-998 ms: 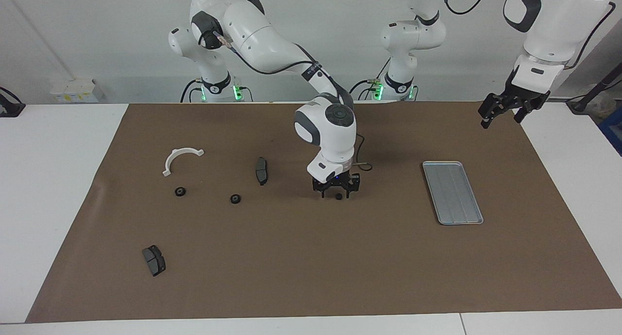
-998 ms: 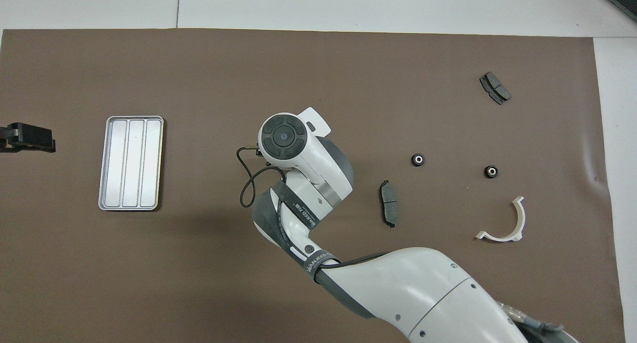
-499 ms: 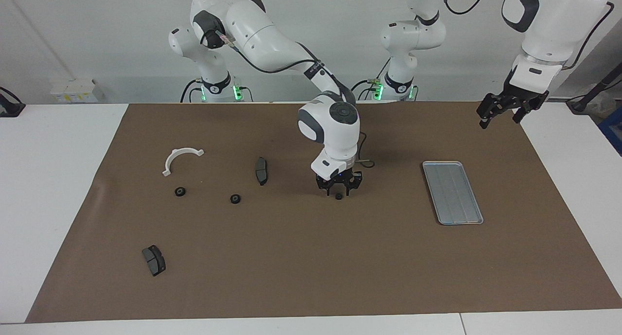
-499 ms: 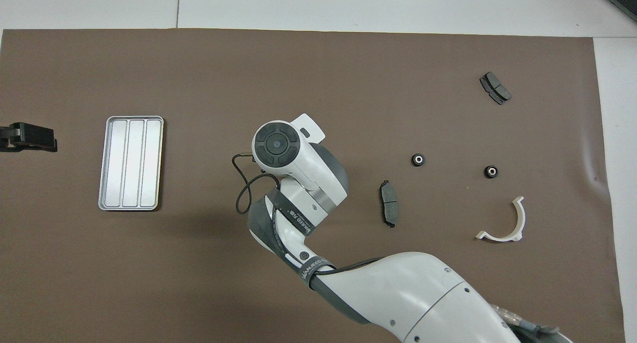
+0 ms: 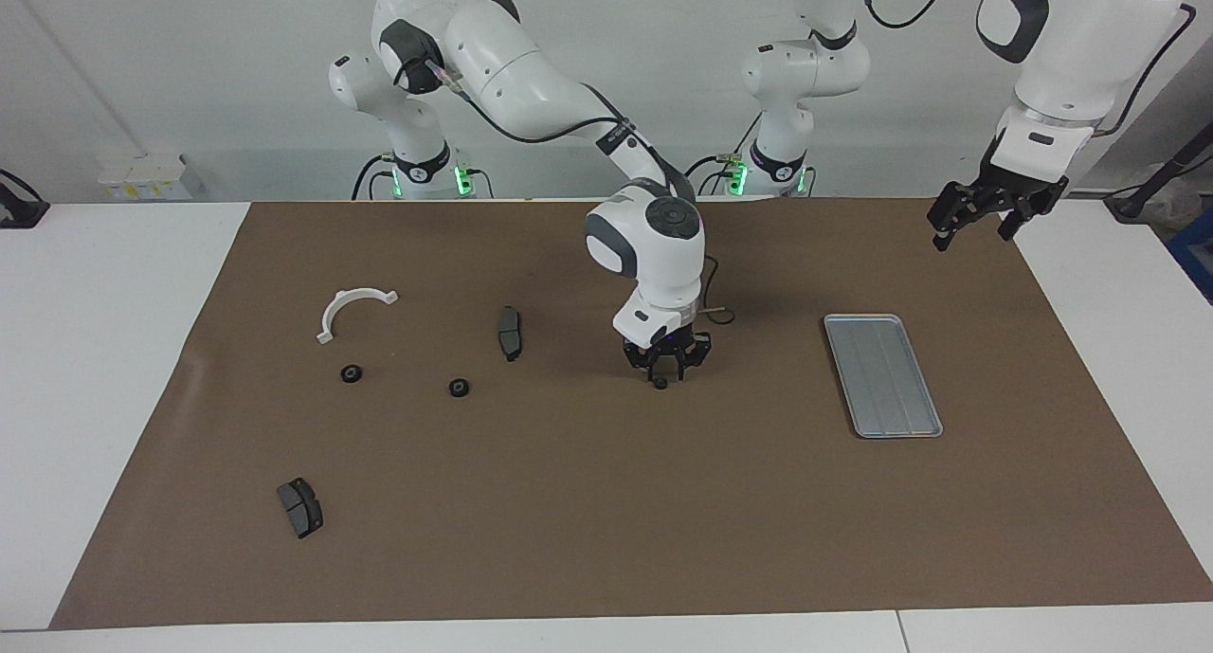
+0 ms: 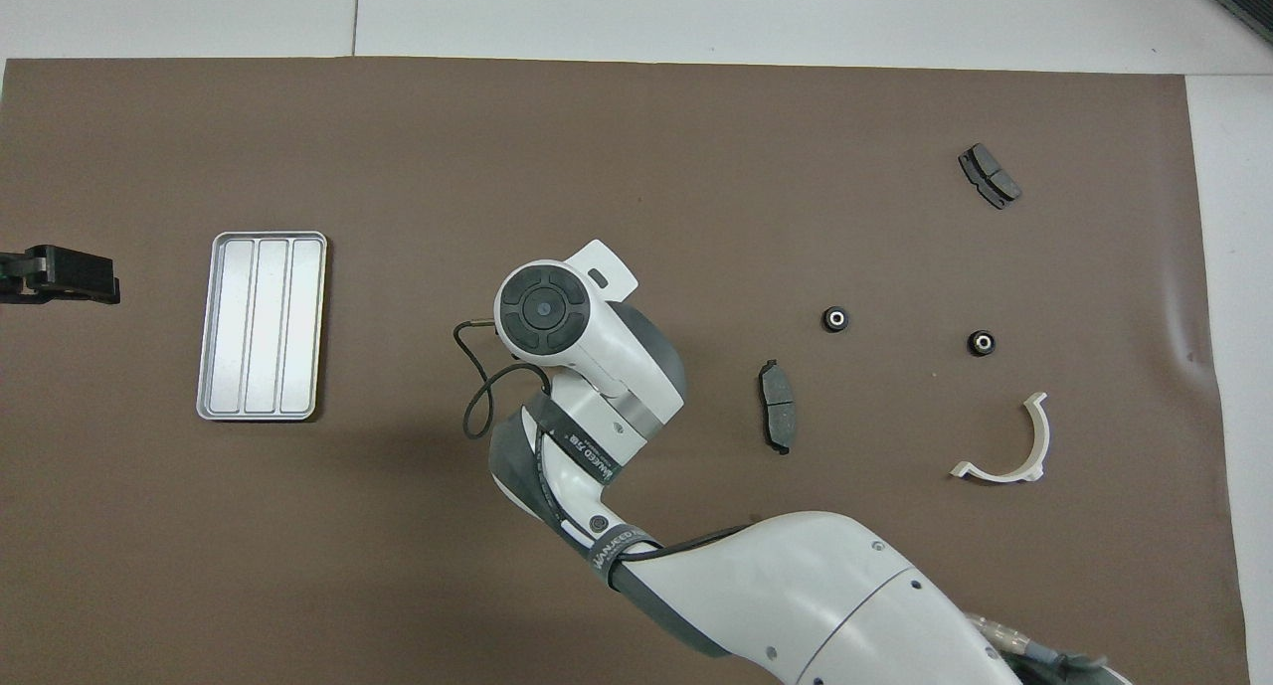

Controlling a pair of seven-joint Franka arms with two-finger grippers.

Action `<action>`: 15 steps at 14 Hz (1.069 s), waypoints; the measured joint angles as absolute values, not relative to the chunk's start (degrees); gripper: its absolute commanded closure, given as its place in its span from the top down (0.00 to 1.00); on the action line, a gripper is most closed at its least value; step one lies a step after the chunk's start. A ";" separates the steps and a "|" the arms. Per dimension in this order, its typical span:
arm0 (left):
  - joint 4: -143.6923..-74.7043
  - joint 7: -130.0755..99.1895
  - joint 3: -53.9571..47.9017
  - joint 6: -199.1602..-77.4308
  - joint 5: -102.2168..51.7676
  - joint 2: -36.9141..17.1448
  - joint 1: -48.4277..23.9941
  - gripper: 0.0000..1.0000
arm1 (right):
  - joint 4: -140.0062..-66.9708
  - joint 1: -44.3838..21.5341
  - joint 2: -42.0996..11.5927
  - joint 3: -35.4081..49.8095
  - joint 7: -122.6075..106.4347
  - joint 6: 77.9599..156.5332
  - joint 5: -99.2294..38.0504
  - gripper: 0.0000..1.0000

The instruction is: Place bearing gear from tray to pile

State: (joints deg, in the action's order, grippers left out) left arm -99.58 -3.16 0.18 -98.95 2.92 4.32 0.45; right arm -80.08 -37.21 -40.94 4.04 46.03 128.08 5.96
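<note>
At the centre of the facing view the right gripper [image 5: 660,371] hangs low over the brown mat, its fingers half open and still closing around a small black round bearing gear [image 5: 660,383], apparently to grip it. The flat ridged silver-grey metal tray [image 5: 882,375], right of centre, shows nothing on it. The pile's two small black round pieces [image 5: 459,388], dark grey brake pads [image 5: 510,332] and white half-ring bracket [image 5: 353,308] lie left of centre, while the left gripper [image 5: 981,217] waits, raised at upper right, fingers apart.
</note>
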 measured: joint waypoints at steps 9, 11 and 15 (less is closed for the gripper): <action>-99.65 -3.16 0.14 -98.95 1.22 4.34 0.42 1.00 | -80.15 -37.11 -40.90 3.70 46.06 128.27 9.14 0.44; -99.64 -3.16 0.23 -98.95 1.22 4.34 0.44 1.00 | -80.26 -37.07 -40.90 3.65 46.06 128.96 9.16 0.36; -99.62 -3.16 0.39 -98.97 1.22 4.34 0.49 1.00 | -80.77 -36.97 -40.90 3.44 46.06 129.94 9.21 0.19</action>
State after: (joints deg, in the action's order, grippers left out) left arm -99.62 -3.16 0.39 -98.97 1.22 4.34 0.49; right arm -80.77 -36.97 -40.90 3.44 46.06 129.94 9.21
